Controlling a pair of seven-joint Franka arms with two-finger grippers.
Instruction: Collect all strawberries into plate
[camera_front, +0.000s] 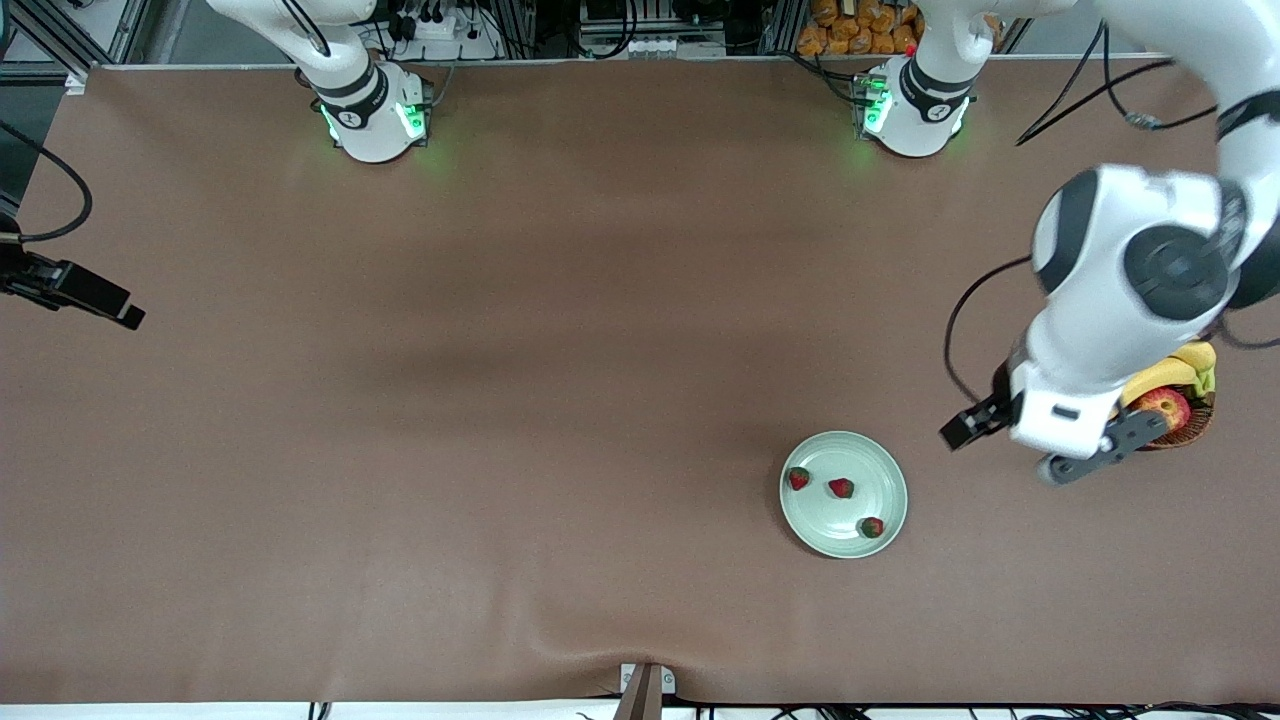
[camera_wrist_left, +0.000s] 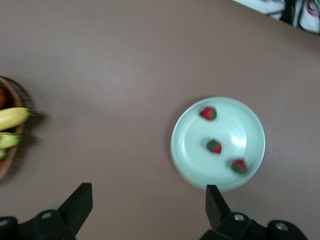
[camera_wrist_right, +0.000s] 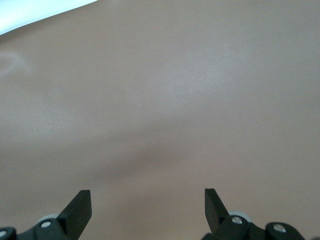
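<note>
While spread, left gripper (camera_front: 1050, 440) fingers (camera_wrist_left: 80, 202) beside plate (camera_front: 800, 510), three strawberries (camera_front: 841, 488) inside.

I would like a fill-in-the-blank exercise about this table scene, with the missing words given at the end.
1. The number of small red strawberries lying in the round pale mint-green plate is ____.
2. The brown wicker basket holds yellow bananas and a red-yellow ____.
3. The left gripper hangs over the brown table between plate and basket, its fingers ____.
4. The right gripper, waiting, holds ____.

Missing words: three; apple; open; nothing
</note>
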